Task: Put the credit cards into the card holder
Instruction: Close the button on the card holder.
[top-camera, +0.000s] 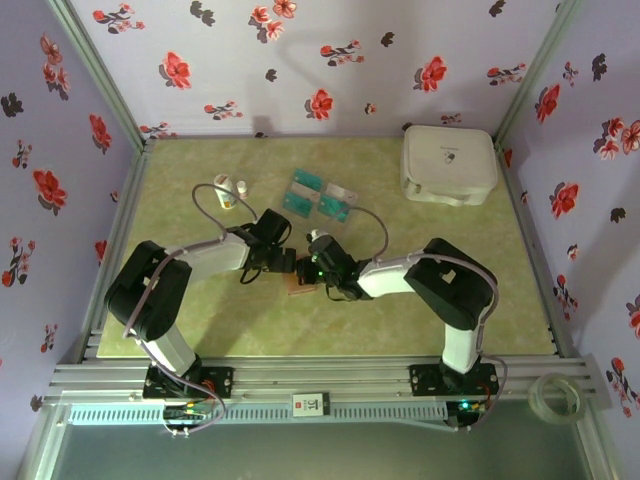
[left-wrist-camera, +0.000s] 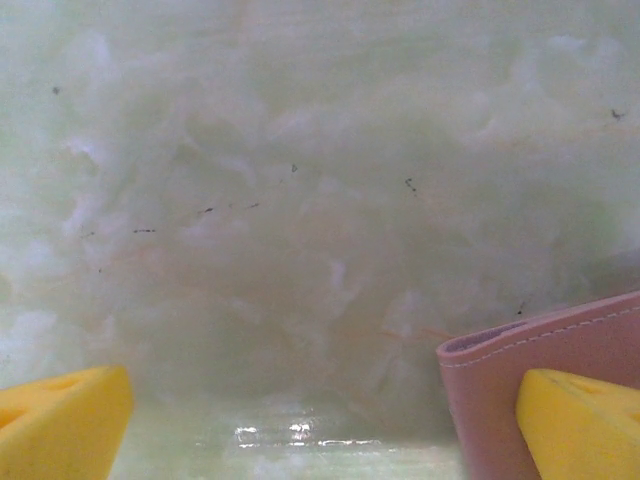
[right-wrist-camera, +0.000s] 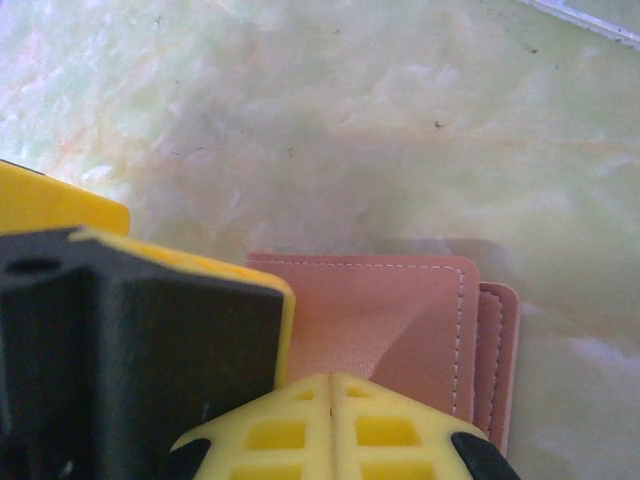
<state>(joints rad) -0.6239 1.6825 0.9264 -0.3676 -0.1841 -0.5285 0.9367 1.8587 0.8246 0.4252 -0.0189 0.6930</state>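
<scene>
A small flat reddish-brown leather-like card holder (top-camera: 300, 288) is lying on the green marbled desk (top-camera: 200, 320), just on the 6 o'clock side of the desk's middle, with the two arms meeting over it. The left gripper (top-camera: 283, 263) is reaching in from 9 o'clock and the right gripper (top-camera: 324, 272) from 3 o'clock.

In the left wrist view, the left gripper (left-wrist-camera: 320, 405) is standing released, its yellow fingers wide apart. One finger (left-wrist-camera: 580, 425) is sitting over the stitched corner of the card holder (left-wrist-camera: 490, 390) at 4 o'clock, and bare desk is lying between the fingers.

In the right wrist view, the right gripper (right-wrist-camera: 333, 425) is clenched, its two yellow fingers pressing together at 6 o'clock, right over the near edge of the card holder (right-wrist-camera: 380, 320). Whether they are pinching a leaf of it I cannot tell. A second layer of the holder is peeking out along its 3 o'clock edge. The left gripper's black and yellow finger (right-wrist-camera: 140, 340) is covering the holder's 9 o'clock edge.

The small thin teal-green and pale credit cards (top-camera: 322, 195) are lying flat in a loose cluster at 12 o'clock from the holder, well apart from it. Small white bottles (top-camera: 231, 188) are standing at 10 o'clock, and a large white rounded case (top-camera: 448, 163) is sitting at 2 o'clock near the desk's far corner.
</scene>
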